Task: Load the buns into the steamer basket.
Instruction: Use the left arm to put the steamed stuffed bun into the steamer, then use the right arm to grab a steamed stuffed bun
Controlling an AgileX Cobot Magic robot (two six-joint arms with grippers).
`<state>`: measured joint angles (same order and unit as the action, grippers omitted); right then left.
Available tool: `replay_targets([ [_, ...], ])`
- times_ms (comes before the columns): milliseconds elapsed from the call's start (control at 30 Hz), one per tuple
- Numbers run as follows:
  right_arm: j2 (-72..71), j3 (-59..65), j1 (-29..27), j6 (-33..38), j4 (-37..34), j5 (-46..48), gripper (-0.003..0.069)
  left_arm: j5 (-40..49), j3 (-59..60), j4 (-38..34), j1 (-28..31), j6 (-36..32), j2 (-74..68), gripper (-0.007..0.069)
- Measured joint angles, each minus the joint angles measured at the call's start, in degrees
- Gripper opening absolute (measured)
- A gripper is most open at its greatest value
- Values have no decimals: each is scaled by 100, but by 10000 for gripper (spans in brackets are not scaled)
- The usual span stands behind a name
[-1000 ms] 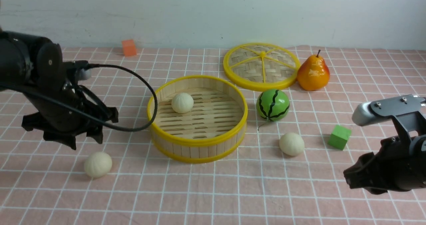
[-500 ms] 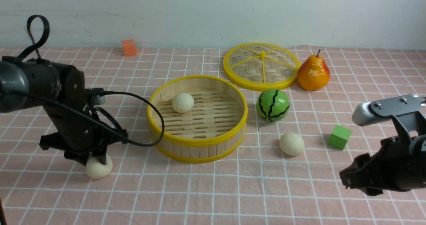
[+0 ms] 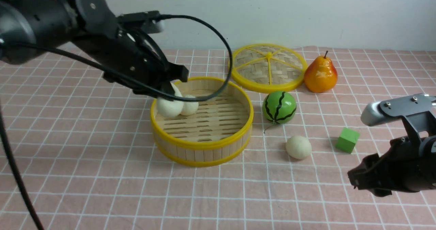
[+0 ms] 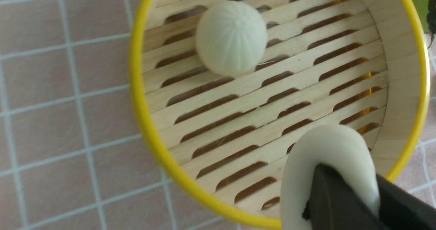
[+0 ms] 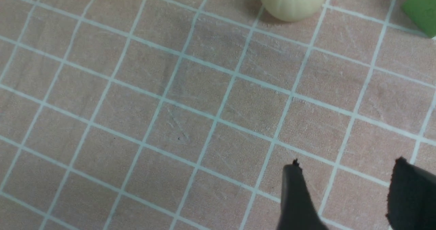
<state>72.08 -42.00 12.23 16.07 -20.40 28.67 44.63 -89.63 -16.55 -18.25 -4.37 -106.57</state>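
- While the left fingers [image 4: 335, 202] clamp a bun [image 3: 168, 107] over the steamer basket [image 3: 204, 145], release seems next: lower, then open.
- Right fingers [image 5: 296, 196] spread, empty.

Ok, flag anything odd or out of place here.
The held bun in the left pincer looks squashed out of round over the steamer basket. A loose bun lies outside it on the cloth. Nothing spilled.

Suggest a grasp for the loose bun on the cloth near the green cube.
Take the bun across its widest middle, right gripper coming straight down, fingers spread wider than it. It is a round ball resting on the cloth, so any pinch axis should work; the watermelon and cube stand apart from it, leaving room.
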Motion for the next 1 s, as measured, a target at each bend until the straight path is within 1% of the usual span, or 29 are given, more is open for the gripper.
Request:
replay_targets([
  [67,5,0,0,0,36,-40,367,-200,0,173,-189,-28,-314,93],
  [133,36,-5,0,0,38,-143,374,-329,0,389,-304,-28,-573,175],
  [167,43,-5,0,-7,38,-151,376,-342,0,438,-314,-28,-625,184],
  [200,92,-28,0,-31,14,-187,385,-405,5,530,-354,-23,-730,223],
  [233,196,-87,0,-57,-47,-203,405,-493,11,620,-387,-2,-826,300],
  [300,404,-228,0,-62,-165,-171,444,-578,11,660,-393,103,-873,391],
  [367,655,-426,0,-62,-206,-62,493,-613,-37,675,-393,296,-873,463],
  [400,762,-517,0,-62,-212,-22,509,-589,-68,688,-393,387,-858,484],
  [433,921,-667,0,-62,-236,26,543,-543,-126,696,-393,495,-809,505],
  [533,1288,-1069,4,-62,-320,97,593,-395,-266,717,-393,647,-478,517],
  [633,1803,-1577,82,-67,-331,97,611,-365,-369,858,-393,698,191,495],
  [733,2278,-1979,211,-67,-284,22,610,-256,-421,1020,-393,709,789,463],
  [833,2749,-2278,313,-67,-122,-65,601,93,-420,1084,-393,710,1244,433],
  [933,3386,-2659,353,-67,219,-74,580,790,-420,1097,-393,715,1784,386],
  [967,3451,-2697,353,-67,260,-74,575,886,-420,1097,-393,715,1810,379],
  [1000,3688,-2832,353,-67,383,-79,560,1282,-420,1111,-393,722,2018,358],
])
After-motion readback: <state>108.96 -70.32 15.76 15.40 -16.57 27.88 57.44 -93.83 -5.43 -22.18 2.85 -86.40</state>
